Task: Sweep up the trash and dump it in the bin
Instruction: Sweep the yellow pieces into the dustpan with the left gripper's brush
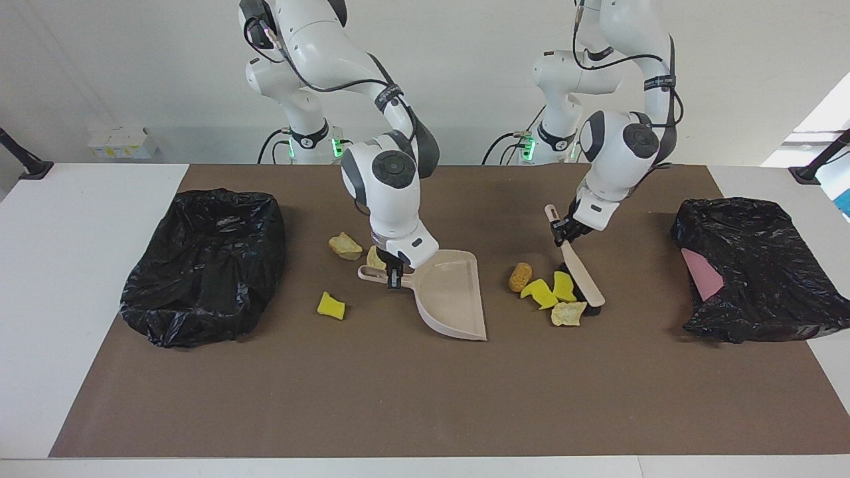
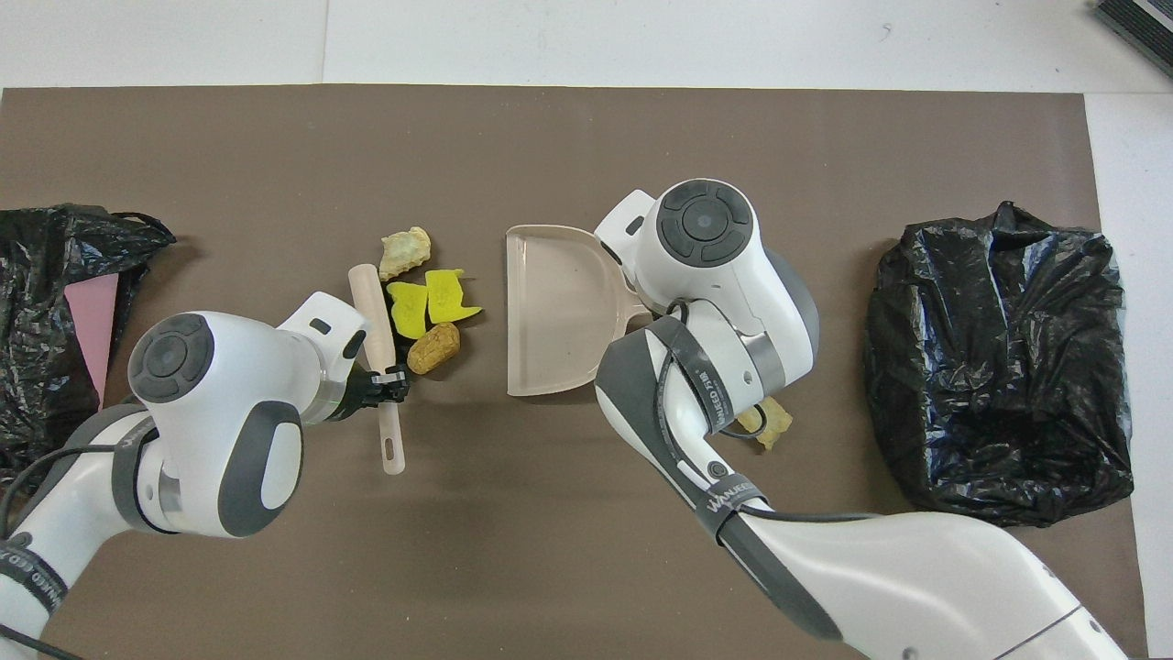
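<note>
So: left end effector is clamped tight on the handle of the brush, about a third down from the handle's free end. Brush slants down, its dark bristle head on the brown mat that covers the counter.

Four bits of trash sit bunched against the brush head, on its dustpan side: brown oval lump, two yellow sponge bits and touching each other, and a beige chunk by the brush tip. Lump is the one of the four nearest the robots. All four are close to the open mouth of the dustpan but not in it; pan looks empty.

Right end effector is closed on the dustpan's handle where it meets the pan. Pan is mid-counter, mouth toward the left arm's end.

More trash toward the right arm's end: a beige chunk and another partly hidden by the right wrist, both nearer the robots than the handle, and a yellow sponge bit farther out.

One black bin bag sits at the right arm's end of the mat. A second black bag sits at the left arm's end, with something pink showing in it.
</note>
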